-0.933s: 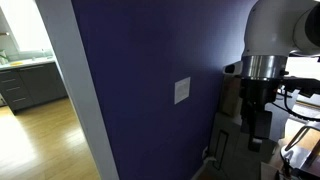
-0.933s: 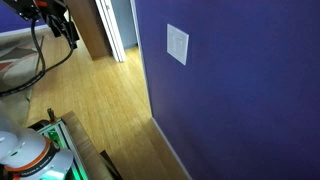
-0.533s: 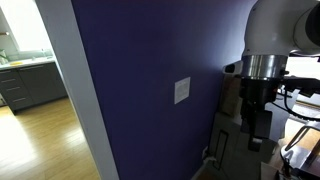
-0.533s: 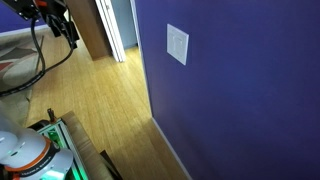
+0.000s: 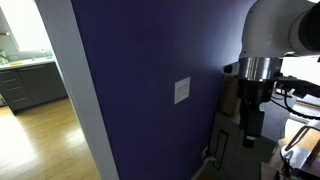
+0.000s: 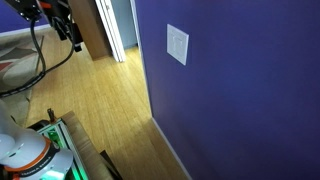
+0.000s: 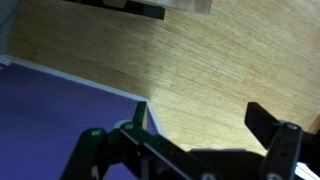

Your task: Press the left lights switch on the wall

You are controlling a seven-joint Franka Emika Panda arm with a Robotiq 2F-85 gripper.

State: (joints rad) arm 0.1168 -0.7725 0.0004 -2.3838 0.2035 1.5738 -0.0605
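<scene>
A small white switch plate (image 5: 182,90) sits on the dark blue-purple wall (image 5: 150,60); it shows in both exterior views (image 6: 177,44). Its left rocker is too small to tell apart from the right one. My gripper (image 5: 252,126) hangs off the wall, well away from the plate; in an exterior view (image 6: 68,26) it is at the far top left. In the wrist view my gripper (image 7: 200,125) is open and empty, with wooden floor between its fingers and the wall (image 7: 50,110) at the lower left. The switch is out of the wrist view.
White vertical trim (image 5: 80,100) edges the wall, with a kitchen and grey cabinets (image 5: 25,85) beyond. Wooden floor (image 6: 100,100) runs along the wall to a doorway (image 6: 115,30). Cables (image 6: 35,60) hang from the arm. A small pale fitting (image 5: 207,153) sits low on the wall.
The arm and gripper have shifted very slightly; the switch plate and everything else are as before.
</scene>
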